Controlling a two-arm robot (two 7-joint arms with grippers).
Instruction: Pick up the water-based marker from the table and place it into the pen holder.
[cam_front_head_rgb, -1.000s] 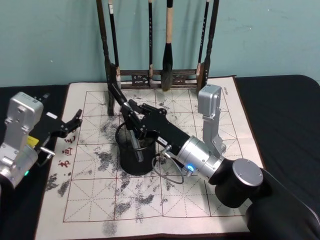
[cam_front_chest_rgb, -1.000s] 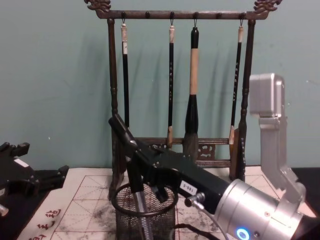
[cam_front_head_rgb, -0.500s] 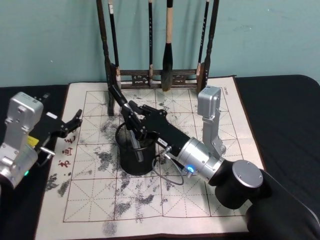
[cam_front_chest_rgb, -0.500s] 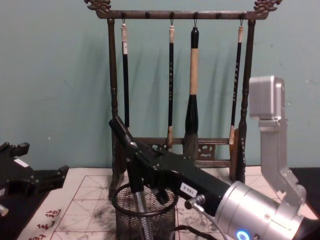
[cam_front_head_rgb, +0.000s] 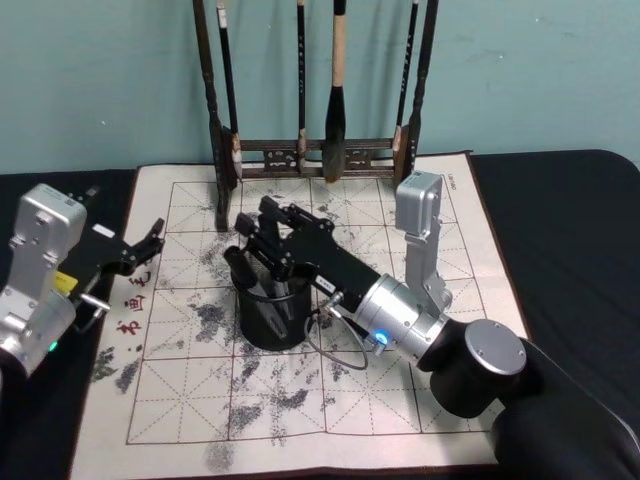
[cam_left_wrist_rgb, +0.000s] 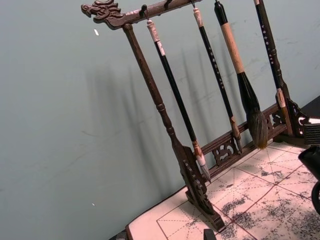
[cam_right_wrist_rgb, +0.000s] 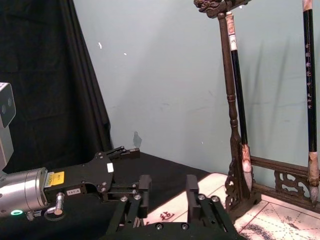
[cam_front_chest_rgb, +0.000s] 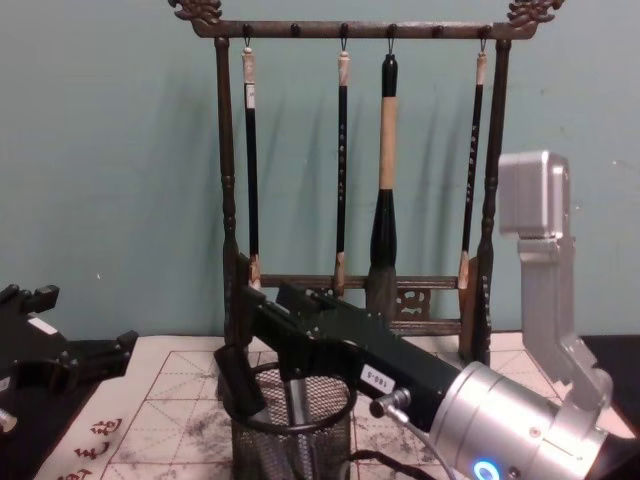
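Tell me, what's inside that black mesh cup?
A dark marker leans in the pen holder, its top over the rim. The right tool, open, hovers just above. The cup's bottom is hidden by mesh.

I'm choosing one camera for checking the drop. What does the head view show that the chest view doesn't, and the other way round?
Head view adds the whole gridded mat on the table and a look down into the pen holder, where the marker leans against the rim. Chest view adds the brush rack's carved top bar and its hooks. Both show the holder, the marker in it, the open right pincer just above it, and the left pincer parked off to the left.
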